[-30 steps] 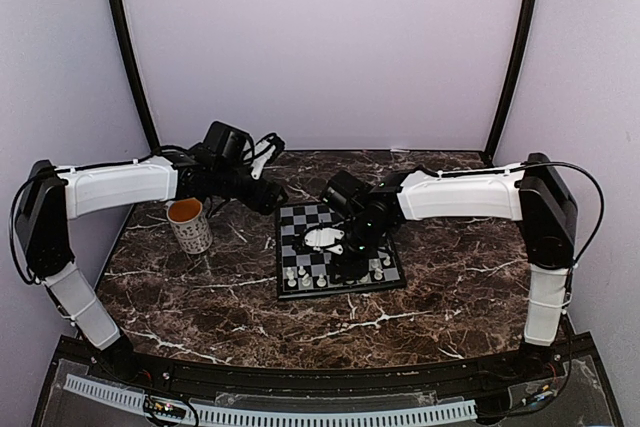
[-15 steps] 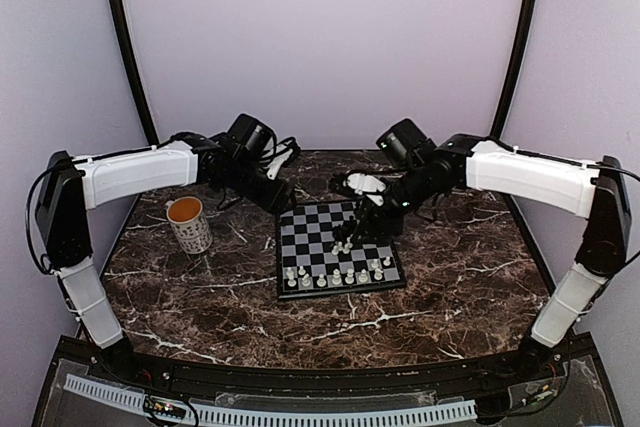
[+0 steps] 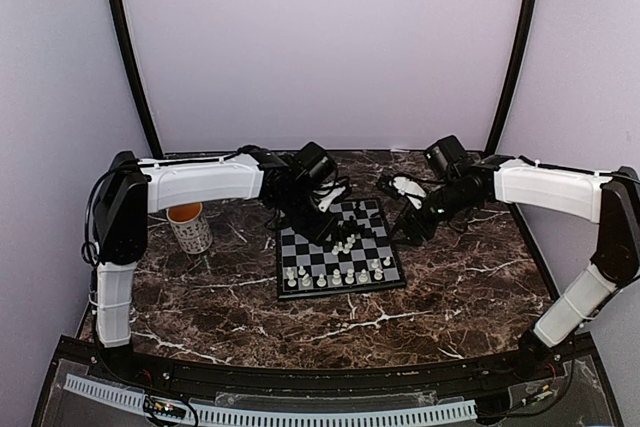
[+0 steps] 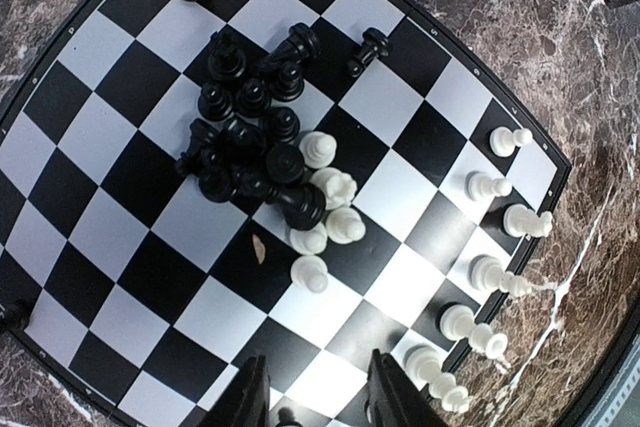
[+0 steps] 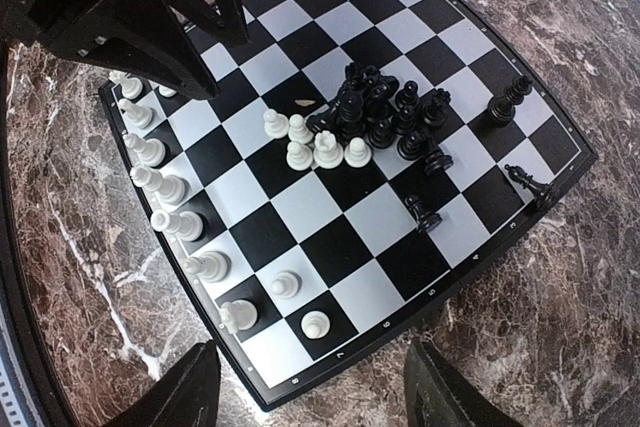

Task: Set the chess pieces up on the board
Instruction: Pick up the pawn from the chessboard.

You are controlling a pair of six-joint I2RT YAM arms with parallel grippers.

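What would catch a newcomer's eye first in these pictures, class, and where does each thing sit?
A jumbled heap of black and white chess pieces sits in the middle of the board, some lying on their sides. A neat row of white pieces lines the board's near edge, and the left gripper hangs open above the board.

Robot test booth, plain lilac walls, black frame poles, marble-patterned tabletop

Board in black-white checks, black and white chess pieces — brown-marbled tabletop
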